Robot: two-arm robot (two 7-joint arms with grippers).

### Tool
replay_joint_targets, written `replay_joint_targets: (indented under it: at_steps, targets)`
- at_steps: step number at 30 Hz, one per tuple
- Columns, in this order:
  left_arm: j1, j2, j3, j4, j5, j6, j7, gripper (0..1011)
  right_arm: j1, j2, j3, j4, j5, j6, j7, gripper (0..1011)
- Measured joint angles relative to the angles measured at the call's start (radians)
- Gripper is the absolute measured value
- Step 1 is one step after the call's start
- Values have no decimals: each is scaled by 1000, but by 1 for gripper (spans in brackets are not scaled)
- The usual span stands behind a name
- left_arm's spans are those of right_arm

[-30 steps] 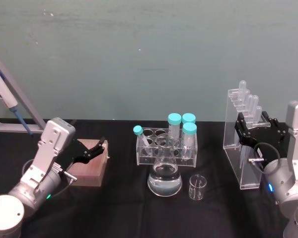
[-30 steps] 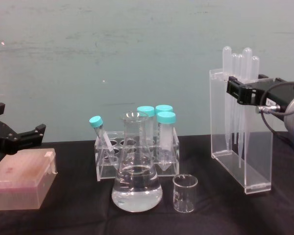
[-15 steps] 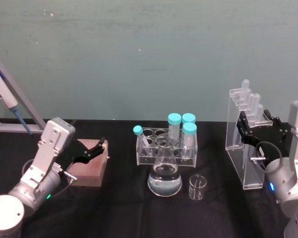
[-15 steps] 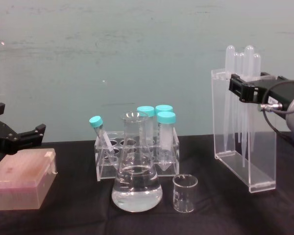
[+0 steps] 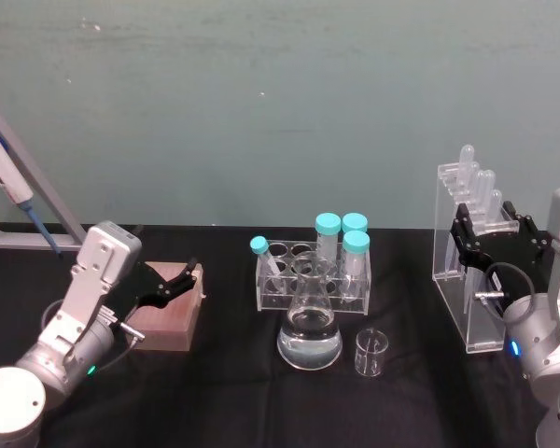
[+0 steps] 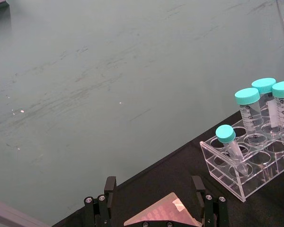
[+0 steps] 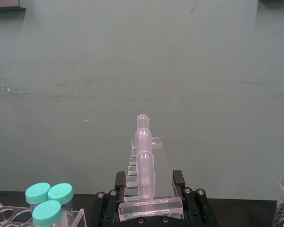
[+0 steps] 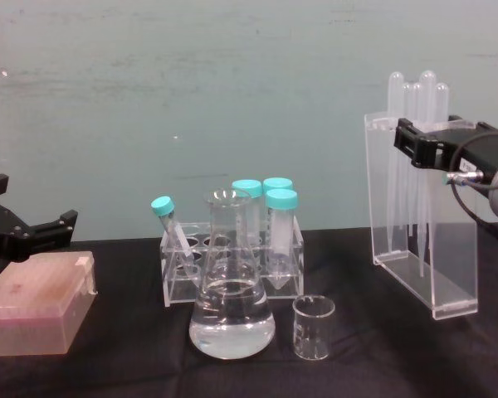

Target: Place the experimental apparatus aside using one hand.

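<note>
The right gripper [image 5: 490, 241] has its jaws clamped on the upper part of the stand [image 5: 459, 303], one against each side wall, at the right end of the worktop [image 5: 233, 392]. The stand is tall, narrow and clear, and it leans slightly. Pipettes [image 5: 477, 183] sit in it in a row, their bulbs above its top edge. I cannot tell whether its base touches the worktop. It is well apart from the other glassware, off to the right.

Near the middle, the flask [image 5: 310, 334] holds clear liquid and stands just in front of a clear rack [image 5: 278, 297] of teal-capped tubes [image 5: 329, 229], three upright and one leaning. The beaker [image 5: 370, 353] stands just beside the flask on its right, not touching it.

The left gripper [image 5: 182, 280] hangs at the left over the edge of a pinkish box [image 5: 166, 319], jaws apart and holding nothing.
</note>
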Motion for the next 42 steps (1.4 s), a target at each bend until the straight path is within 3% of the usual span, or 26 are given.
replay_joint_targets:
  at_steps: [21, 42]
  targets:
    - [0, 0, 0, 0, 0, 0, 0, 1000, 13, 7, 16, 24, -24, -55, -14, 609]
    - [0, 0, 0, 0, 0, 0, 0, 1000, 17, 21, 66, 31, -15, -105, -13, 609]
